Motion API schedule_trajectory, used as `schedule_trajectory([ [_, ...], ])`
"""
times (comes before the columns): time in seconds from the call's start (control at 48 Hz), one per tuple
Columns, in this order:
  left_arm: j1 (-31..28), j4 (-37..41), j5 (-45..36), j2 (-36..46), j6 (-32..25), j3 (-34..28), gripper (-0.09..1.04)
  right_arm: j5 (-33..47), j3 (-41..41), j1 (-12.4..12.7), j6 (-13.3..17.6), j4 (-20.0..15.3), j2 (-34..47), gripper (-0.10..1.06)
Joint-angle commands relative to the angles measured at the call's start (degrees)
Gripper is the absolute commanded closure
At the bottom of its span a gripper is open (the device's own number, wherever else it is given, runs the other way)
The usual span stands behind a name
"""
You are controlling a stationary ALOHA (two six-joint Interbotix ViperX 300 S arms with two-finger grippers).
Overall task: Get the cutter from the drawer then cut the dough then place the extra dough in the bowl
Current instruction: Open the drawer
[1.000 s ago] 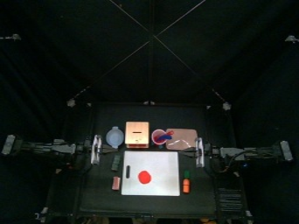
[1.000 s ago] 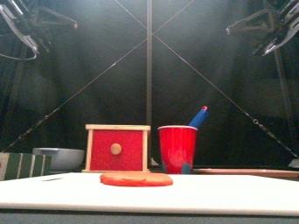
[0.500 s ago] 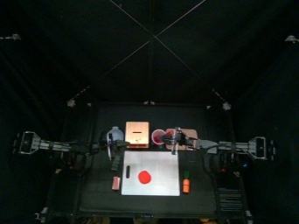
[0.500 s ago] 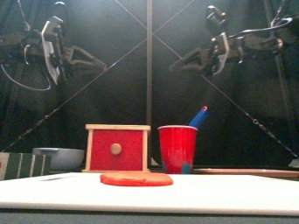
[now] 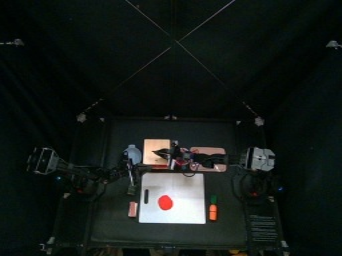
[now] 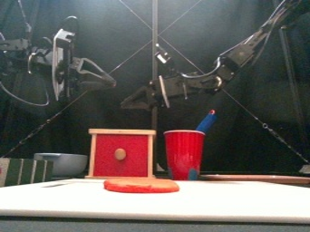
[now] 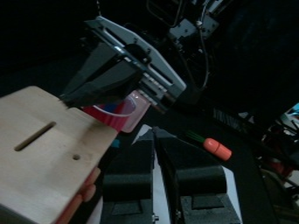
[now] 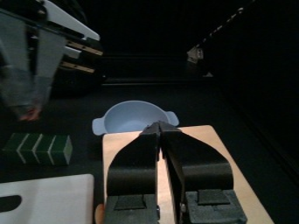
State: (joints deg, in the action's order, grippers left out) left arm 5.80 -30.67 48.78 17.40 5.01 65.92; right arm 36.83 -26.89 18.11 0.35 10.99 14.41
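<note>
The right hand [image 5: 163, 151] hangs above the wooden box [image 5: 152, 163].
Top: red dough [image 5: 166, 201] lies flat on the white board [image 5: 194, 215]. Front: the box's red drawer front [image 6: 120, 154] sits flush. Left wrist: left hand [image 7: 153, 144] pressed together. Right wrist: right hand pressed together over the box, bowl [image 8: 132, 118] beyond.

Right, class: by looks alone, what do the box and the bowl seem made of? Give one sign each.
Box: probably wood, pale matte frame and top, red painted drawer front. Bowl: likely smooth moulded plastic, uniform blue-grey with a soft sheen; glazed ceramic cannot be excluded.
</note>
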Motion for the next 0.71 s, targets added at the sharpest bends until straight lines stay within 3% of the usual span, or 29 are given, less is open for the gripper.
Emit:
schedule_trajectory([
  [0.021, 0.53, -1.67, 0.53, -1.23, 3.16, -2.02, 0.34, -0.97, 4.22, 1.05, -0.09, 0.00, 1.85, 1.00],
  [0.271, 0.44, -8.26, 0.53, -3.60, 15.12, -3.69, 0.13, -6.33, 7.56, 1.76, -0.88, 0.26, 4.22, 1.00],
  [0.708, 0.62, -9.40, 0.53, -14.77, 34.01, -6.59, 0.13, -9.93, 8.53, 2.46, -0.88, 2.20, 8.00, 1.00],
])
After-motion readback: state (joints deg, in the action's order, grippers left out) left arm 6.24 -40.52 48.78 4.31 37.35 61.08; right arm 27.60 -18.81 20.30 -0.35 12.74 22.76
